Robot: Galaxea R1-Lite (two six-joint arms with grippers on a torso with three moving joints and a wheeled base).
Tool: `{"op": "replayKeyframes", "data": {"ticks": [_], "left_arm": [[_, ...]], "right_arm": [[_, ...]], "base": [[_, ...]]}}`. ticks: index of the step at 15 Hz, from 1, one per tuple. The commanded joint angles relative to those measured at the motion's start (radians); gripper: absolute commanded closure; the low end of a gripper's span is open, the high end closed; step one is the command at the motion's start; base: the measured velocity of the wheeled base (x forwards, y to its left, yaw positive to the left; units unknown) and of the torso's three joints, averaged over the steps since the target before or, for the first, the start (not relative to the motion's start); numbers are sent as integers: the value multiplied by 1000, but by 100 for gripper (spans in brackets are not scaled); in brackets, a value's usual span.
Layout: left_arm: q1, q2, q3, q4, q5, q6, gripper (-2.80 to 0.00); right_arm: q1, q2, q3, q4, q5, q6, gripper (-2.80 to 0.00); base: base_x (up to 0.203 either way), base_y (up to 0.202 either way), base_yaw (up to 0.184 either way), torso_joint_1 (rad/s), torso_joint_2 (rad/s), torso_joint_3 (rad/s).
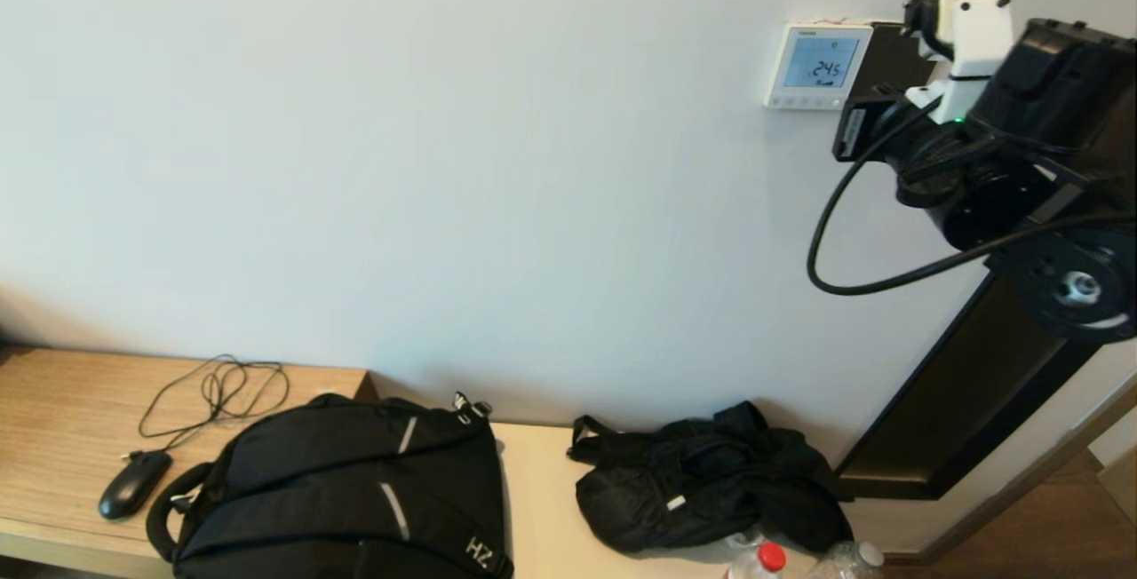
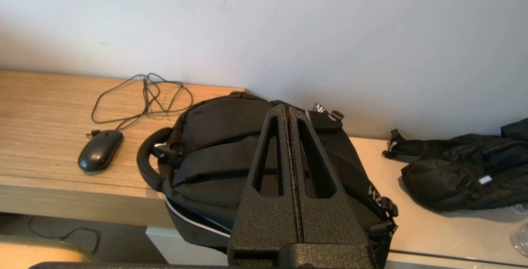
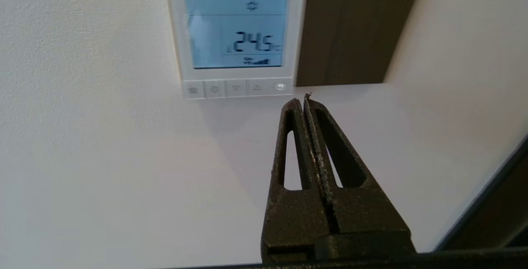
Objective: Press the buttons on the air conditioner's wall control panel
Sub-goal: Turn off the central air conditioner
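Note:
The white wall control panel [image 1: 817, 66] hangs high on the wall, its pale blue screen reading 24.5. It also shows in the right wrist view [image 3: 236, 34]. The row of small pale buttons [image 3: 237, 88] runs along its bottom edge and shows faintly in the head view [image 1: 804, 102]. My right gripper [image 3: 303, 100] is shut and empty. Its tips are just below the panel's lower corner, on the dark plate's side, close to the end button; it is not on any button. In the head view the right gripper [image 1: 851, 130] sits just below and right of the panel. My left gripper [image 2: 287, 110] is shut, empty, held back from a backpack and pointing nearly level toward it.
A plain dark brown plate [image 3: 350, 29] adjoins the panel. Below are a wooden desk [image 1: 62, 401] with a wired black mouse [image 1: 133, 483], a black backpack [image 1: 346, 490], a crumpled black bag [image 1: 711, 490] and bottle tops [image 1: 771, 559]. A dark frame [image 1: 977, 384] leans on the wall.

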Motion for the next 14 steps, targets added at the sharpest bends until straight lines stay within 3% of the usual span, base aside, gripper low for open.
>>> {"op": "replayKeyframes", "data": {"ticks": [1, 3, 8, 14], "left_arm": [[0, 0, 0, -1, 0, -1, 0], [0, 0, 0, 1, 0, -1, 0], [0, 0, 0, 1, 0, -1, 0], [0, 0, 0, 0, 0, -1, 0]], "right_arm": [[-8, -232, 124, 59, 17, 1, 0], [-47, -386, 277, 151, 80, 21, 0], [-163, -856, 580, 476, 333, 131, 0], [-245, -1336, 924, 839, 506, 155, 0]], "base": [[0, 0, 0, 0, 0, 0], [0, 0, 0, 0, 0, 0], [0, 0, 0, 0, 0, 0], [0, 0, 0, 0, 0, 0]]}}
